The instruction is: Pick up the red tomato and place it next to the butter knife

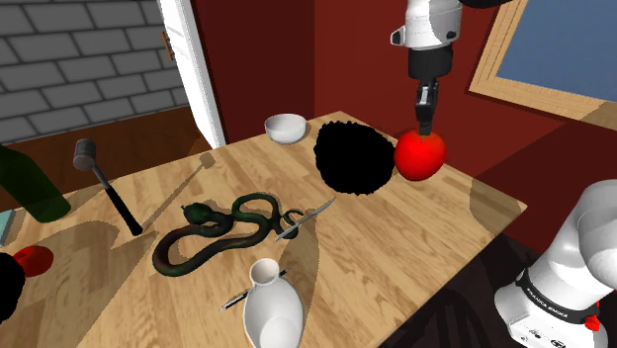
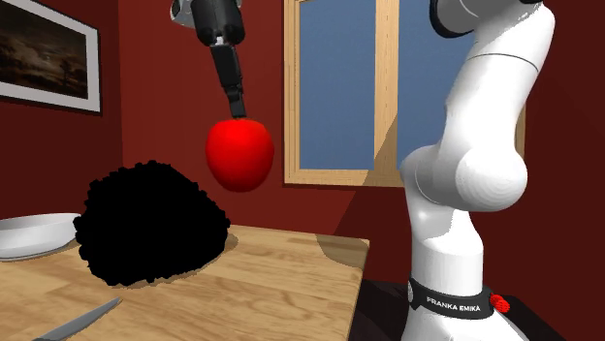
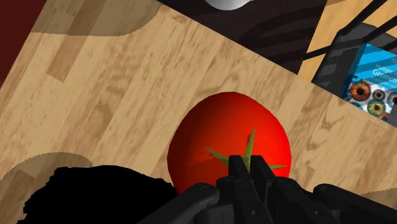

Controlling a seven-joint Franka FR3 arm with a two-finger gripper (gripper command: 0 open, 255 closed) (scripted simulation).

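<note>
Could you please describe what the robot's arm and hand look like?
The arm is white, built of rounded, bulbous segments. A black band near its base reads FRANKA EMIKA in white letters, with a small red stud beside it. The hand is all black, with two slim fingers.

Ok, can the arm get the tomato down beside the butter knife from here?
Probably yes. The gripper holds the tomato clear above the table, so it could pass over the black lump lying between it and the butter knife. Bare wood lies on the knife's side away from the snake.
</note>
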